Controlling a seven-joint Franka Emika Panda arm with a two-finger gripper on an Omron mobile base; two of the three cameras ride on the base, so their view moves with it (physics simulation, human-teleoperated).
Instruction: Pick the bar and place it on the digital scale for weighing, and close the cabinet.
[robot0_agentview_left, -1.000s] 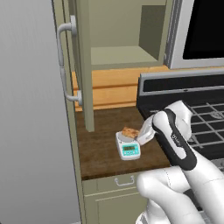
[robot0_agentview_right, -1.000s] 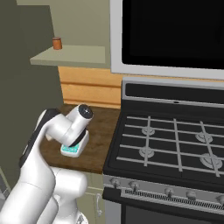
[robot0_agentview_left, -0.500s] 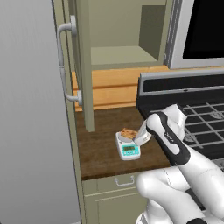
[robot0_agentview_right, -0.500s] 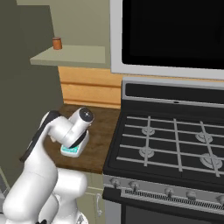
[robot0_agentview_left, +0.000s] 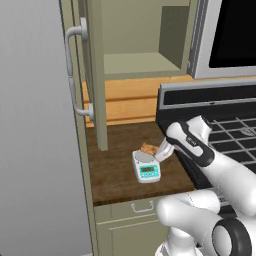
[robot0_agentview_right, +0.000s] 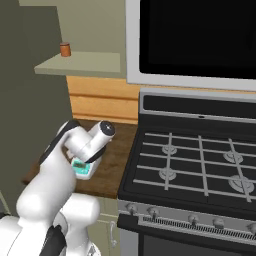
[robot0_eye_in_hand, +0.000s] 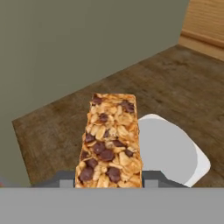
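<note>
big stuff first: black stove (robot0_agentview_right: 200, 165) w/ grey burner grates fills the right side, dark oven/microwave window above it. left of that the cabinet (robot0_agentview_left: 95, 75), olive-green, door swung open toward the camera, curved grey handle (robot0_agentview_left: 75, 75) on its edge; inside is a bare pale shelf, and in the right base view a small brown jar (robot0_agentview_right: 65, 49) stands on that shelf. below it the dark wood table (robot0_agentview_left: 120, 170), light wood backsplash behind.

on the table: the digital scale (robot0_agentview_left: 146, 167), small, white, rounded corners, round grey plate, teal display facing front. in the hand view the scale (robot0_eye_in_hand: 168, 151) sits just right of and under the bar.

the bar (robot0_eye_in_hand: 109, 140): oblong granola type, orange-brown oat clusters w/ dark choc-like chips, crumbly surface, squared ends. hand (robot0_eye_in_hand: 109, 177) is closed on its near end, fingers on both long sides; the bar sticks out fwd over the table, partly over the scale's plate edge. can't tell if it touches the plate. in the left base view the bar (robot0_agentview_left: 148, 148) shows at the scale's back edge.
</note>
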